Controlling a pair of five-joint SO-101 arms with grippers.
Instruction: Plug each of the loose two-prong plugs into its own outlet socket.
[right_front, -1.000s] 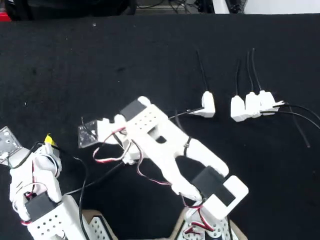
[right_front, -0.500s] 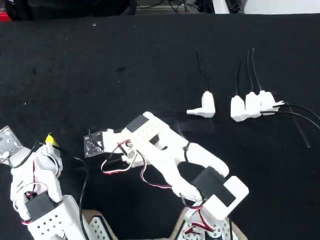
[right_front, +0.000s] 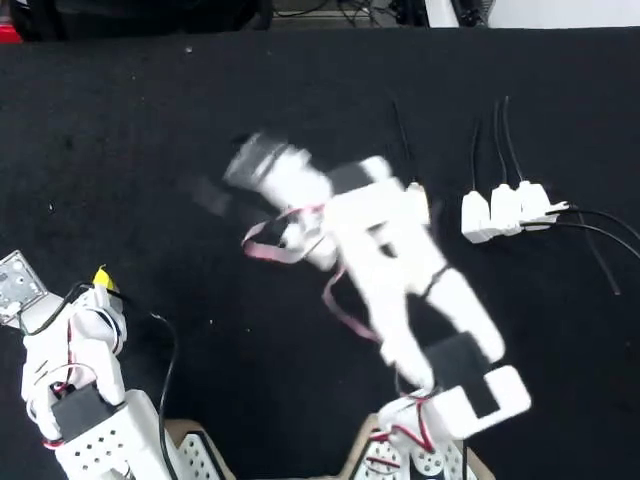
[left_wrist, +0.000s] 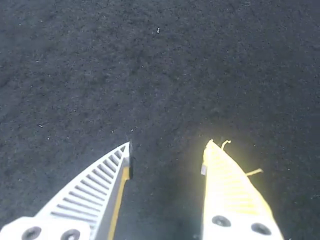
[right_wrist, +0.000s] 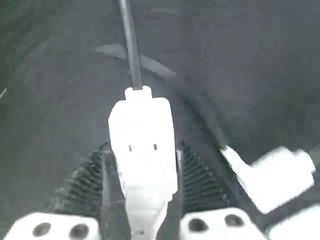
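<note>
The right end effector (right_wrist: 142, 152) is gripping a white corded plug (right_wrist: 141, 125) near a white socket with a plug (right_wrist: 272, 175) in it on the black counter (right_wrist: 50, 75), while the left end effector (left_wrist: 167, 145) is hanging spread wide.

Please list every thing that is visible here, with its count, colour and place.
table cloth: one, black, under everything.
plug: one, white, with a black cord, between the right jaws.
socket with a plug in it: one, white, lying on the cloth near the held plug.
connector blocks: three, white, side by side on the table's right part, with black cords attached.
left gripper: one, white and yellow jaws open, above bare cloth.
right gripper: one, jaws shut on the plug.
</note>
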